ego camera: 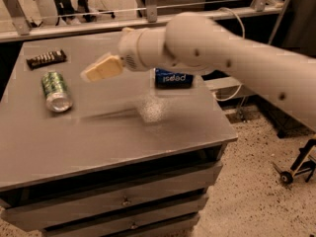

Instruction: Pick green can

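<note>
The green can (55,90) lies on its side on the left part of the grey table (113,137), its silver top facing the camera. My gripper (101,68) hangs above the table to the right of the can and apart from it, its pale fingers pointing left. It holds nothing that I can see. The white arm reaches in from the right.
A blue Pepsi can (174,78) lies on its side under the arm. A dark snack bar (46,59) lies at the table's back left. Drawers front the table below. A metal railing runs behind, and a wheeled stand (296,167) sits on the floor at right.
</note>
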Controlling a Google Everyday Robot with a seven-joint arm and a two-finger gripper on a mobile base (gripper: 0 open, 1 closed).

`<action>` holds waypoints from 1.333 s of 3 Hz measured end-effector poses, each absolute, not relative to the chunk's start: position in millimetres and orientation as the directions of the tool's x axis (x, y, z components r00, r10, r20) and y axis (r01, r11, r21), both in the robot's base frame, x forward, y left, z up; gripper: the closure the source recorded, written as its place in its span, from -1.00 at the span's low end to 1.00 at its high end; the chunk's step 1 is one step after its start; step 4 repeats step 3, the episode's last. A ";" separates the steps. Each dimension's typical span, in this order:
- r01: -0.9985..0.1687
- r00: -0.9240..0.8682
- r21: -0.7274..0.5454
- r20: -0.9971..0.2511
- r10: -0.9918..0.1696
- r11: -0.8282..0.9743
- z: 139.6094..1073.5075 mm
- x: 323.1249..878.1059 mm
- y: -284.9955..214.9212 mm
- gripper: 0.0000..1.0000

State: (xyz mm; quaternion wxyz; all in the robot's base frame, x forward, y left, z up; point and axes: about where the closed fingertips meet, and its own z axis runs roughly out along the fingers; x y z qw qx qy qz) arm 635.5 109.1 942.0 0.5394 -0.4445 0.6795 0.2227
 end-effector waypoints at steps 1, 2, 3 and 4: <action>-0.859 0.020 -0.240 -0.898 -0.441 0.451 944.8 611.9 54.8 -1.00; -0.858 0.011 -0.274 -0.855 -0.518 0.434 944.4 583.1 -14.2 -1.00; -0.859 0.017 -0.274 -0.859 -0.512 0.432 946.2 584.6 -5.0 -1.00; -0.859 0.017 -0.274 -0.859 -0.512 0.432 946.2 584.6 -5.0 -1.00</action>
